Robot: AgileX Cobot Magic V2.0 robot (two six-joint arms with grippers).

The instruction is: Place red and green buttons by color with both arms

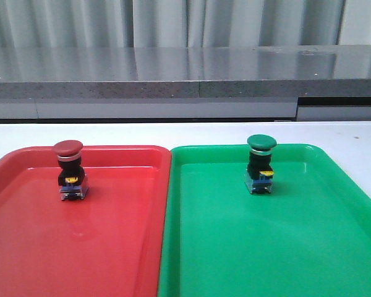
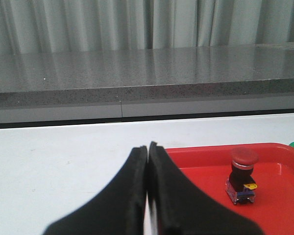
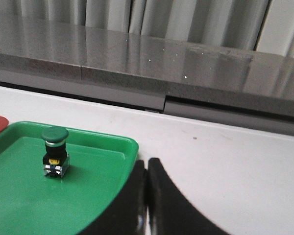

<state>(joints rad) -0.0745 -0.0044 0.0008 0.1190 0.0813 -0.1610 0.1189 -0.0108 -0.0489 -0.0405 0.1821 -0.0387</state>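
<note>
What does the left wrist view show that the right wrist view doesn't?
Only the left wrist view shows the red button standing upright in the red tray, and the left gripper with its fingers closed together, holding nothing.

Only the right wrist view shows the green button upright in the green tray, and the right gripper, also closed and empty.

Both share the white table, the grey ledge and the curtain behind, and a sliver of the other tray.

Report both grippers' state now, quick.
Left gripper: closed, holding nothing.
Right gripper: closed, holding nothing.
</note>
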